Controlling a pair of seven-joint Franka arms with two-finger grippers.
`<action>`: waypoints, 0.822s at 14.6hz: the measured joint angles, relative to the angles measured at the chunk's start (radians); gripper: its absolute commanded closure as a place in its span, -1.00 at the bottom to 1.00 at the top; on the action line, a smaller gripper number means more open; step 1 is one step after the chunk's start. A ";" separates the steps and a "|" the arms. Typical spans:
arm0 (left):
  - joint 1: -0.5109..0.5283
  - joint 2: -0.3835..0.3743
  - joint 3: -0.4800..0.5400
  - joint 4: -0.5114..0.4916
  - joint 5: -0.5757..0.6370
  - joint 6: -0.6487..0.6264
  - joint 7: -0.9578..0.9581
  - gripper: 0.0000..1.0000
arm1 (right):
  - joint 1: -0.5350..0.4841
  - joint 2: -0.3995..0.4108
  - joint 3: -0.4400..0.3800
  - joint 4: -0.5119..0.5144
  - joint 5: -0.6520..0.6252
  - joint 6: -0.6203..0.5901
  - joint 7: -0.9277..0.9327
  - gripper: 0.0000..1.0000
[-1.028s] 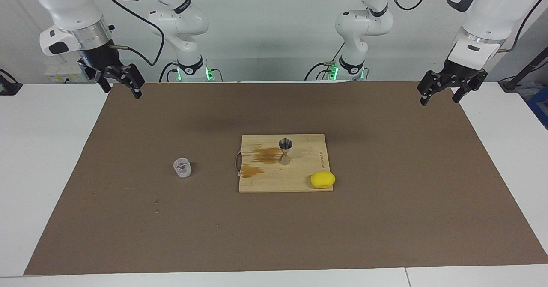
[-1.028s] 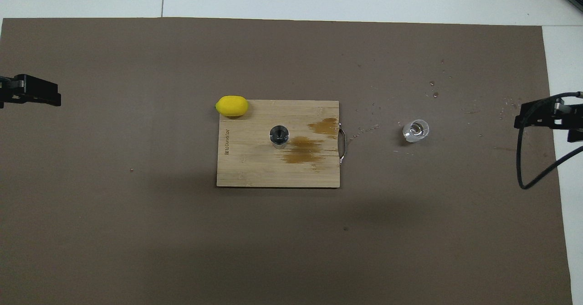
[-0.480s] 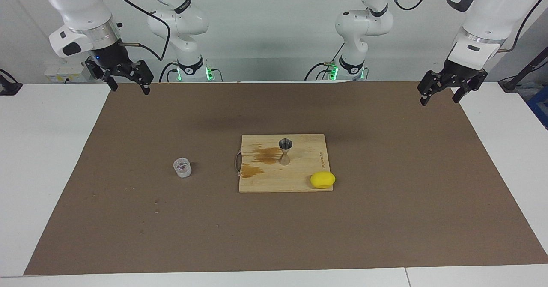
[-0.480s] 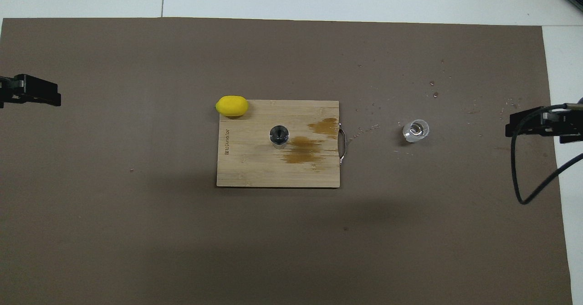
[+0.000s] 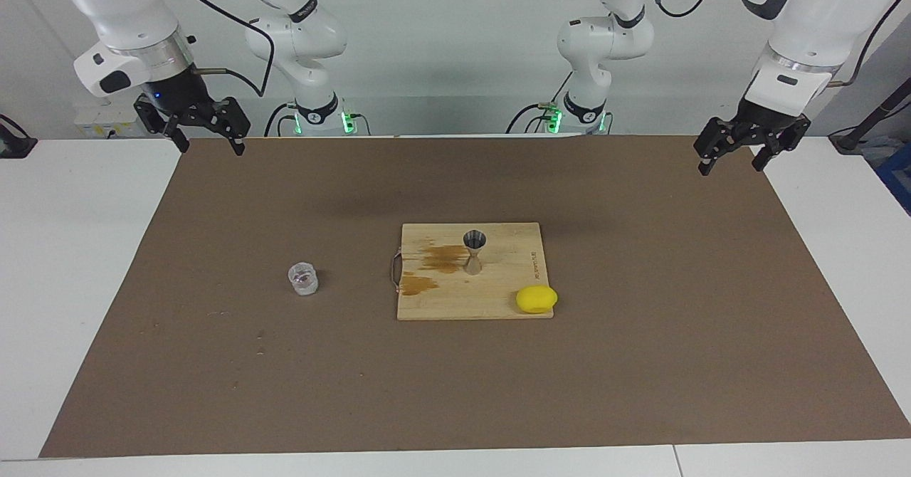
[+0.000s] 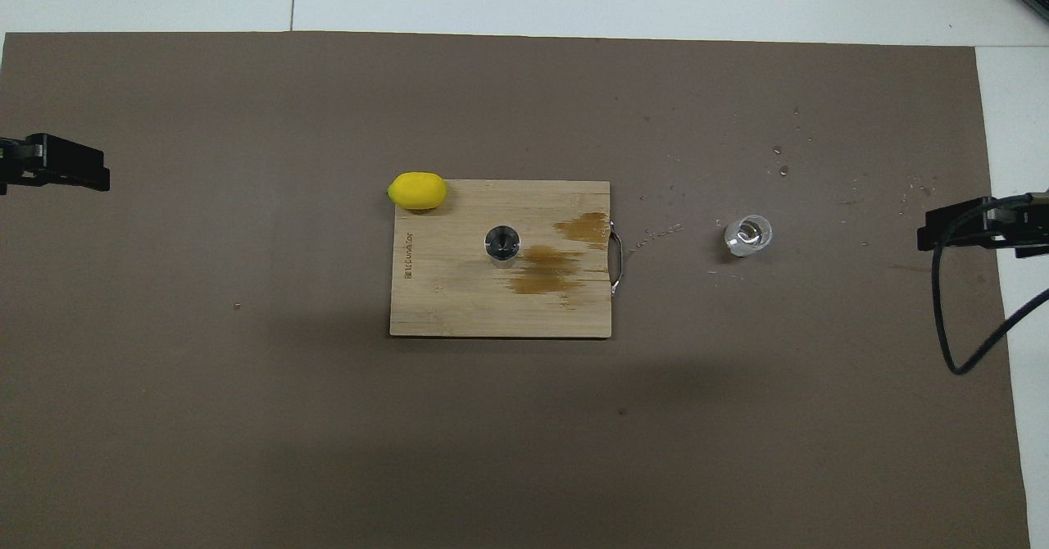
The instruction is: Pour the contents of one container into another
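My right pincer (image 5: pixel 206 142) hangs released and empty over the brown mat's (image 5: pixel 640 363) edge at my right arm's end of the tabletop (image 5: pixel 78 263). My left pincer (image 5: pixel 733 158) waits released over the opposite edge. The glass tumbler (image 5: pixel 303 279) stands upright on the mat, beside the wooden board (image 5: pixel 498 302), toward my right arm's end. The metal jigger (image 5: pixel 474 250) stands upright on the board, near wet stains (image 5: pixel 441 258) and a lemon (image 5: pixel 536 299).

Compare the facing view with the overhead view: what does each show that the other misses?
Only facing: both arms' white lower lengths, the jigger's hourglass profile, the open left gripper and right gripper raised at the mat's corners. Only overhead: droplets scattered around the glass tumbler. Both: cutting board with brown stains, the lemon at its corner.
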 measured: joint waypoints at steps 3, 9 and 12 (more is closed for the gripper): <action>0.000 0.000 0.001 0.000 0.000 0.000 0.000 -1.00 | 0.000 -0.002 0.000 0.006 0.000 -0.011 0.001 -1.00; 0.001 0.000 0.003 0.000 0.000 0.000 0.000 -1.00 | 0.000 -0.004 0.000 0.007 0.000 -0.012 0.001 -1.00; 0.002 0.000 0.003 0.000 0.000 0.000 0.000 -1.00 | 0.000 -0.004 -0.001 0.007 0.000 -0.004 0.001 -1.00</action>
